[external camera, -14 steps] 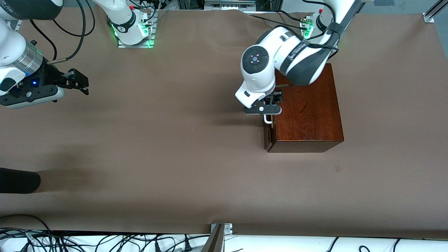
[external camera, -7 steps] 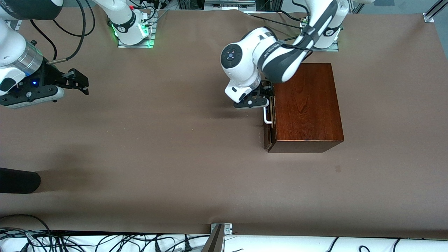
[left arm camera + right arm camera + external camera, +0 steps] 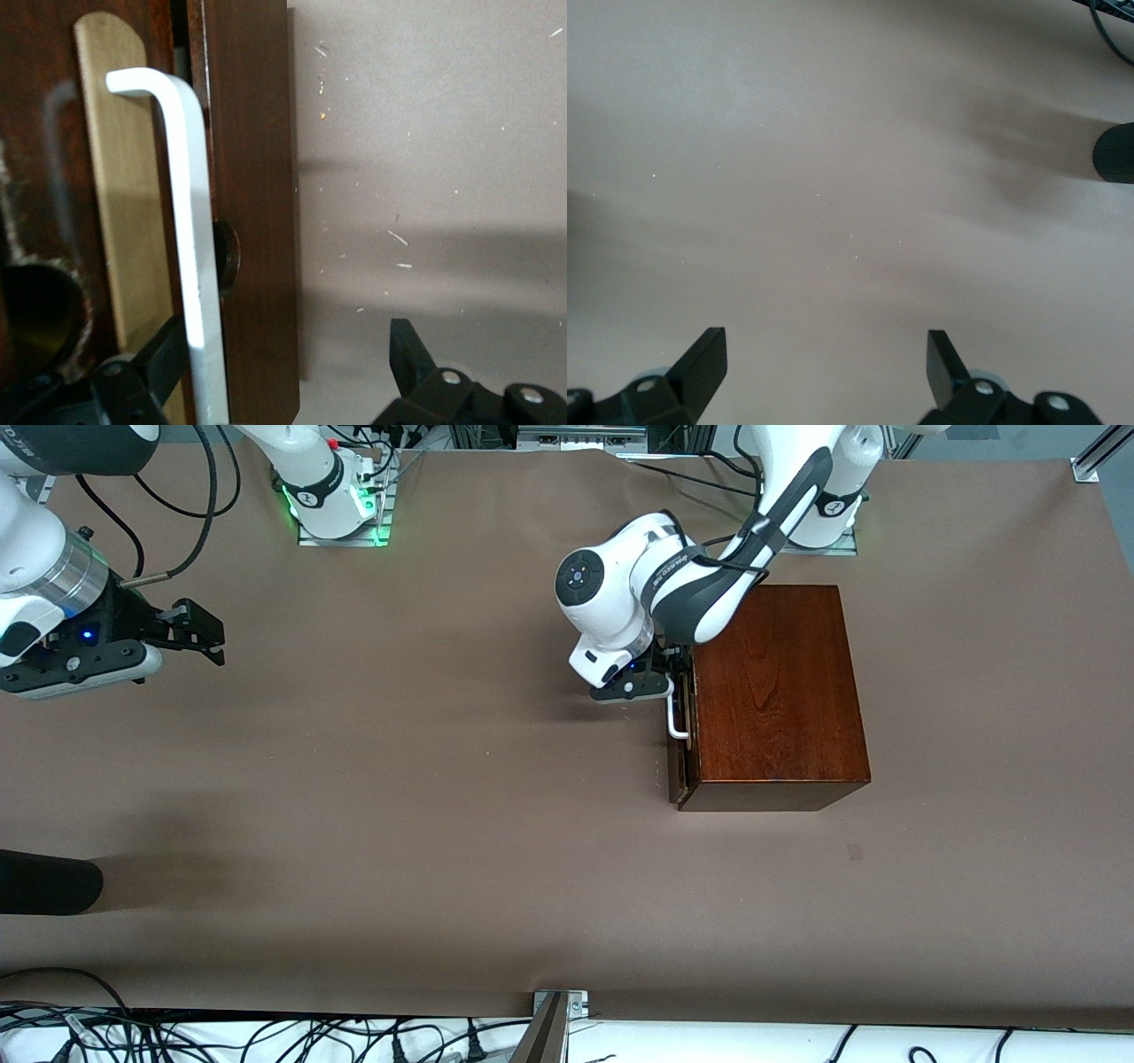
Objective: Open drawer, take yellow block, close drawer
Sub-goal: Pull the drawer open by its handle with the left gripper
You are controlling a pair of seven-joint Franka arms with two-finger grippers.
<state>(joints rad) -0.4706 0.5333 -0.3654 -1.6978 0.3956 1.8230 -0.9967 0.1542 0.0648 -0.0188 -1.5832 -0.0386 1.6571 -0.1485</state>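
The drawer [image 3: 680,735], barely ajar, is set in the wooden box [image 3: 775,691] at the left arm's end of the tabletop [image 3: 443,797]. The left gripper [image 3: 288,363] is seen in its wrist view with jaws apart astride the white handle [image 3: 190,257]; this is partly hidden in the front view. The right gripper [image 3: 824,359] is held over bare tabletop, jaws apart, waiting. No yellow block is seen.

The front view looks steeply down from high across the counter [image 3: 443,797], facing both arm bases at 12 o'clock, and takes in nearly the whole surface. The left wrist view sits very close to the drawer [image 3: 252,221] front, its white handle [image 3: 190,230] running down the left half of the frame; the front view shares this handle [image 3: 677,717]. The right wrist view looks down from some height on bare counter [image 3: 833,177], shared with the front view at 9 o'clock.
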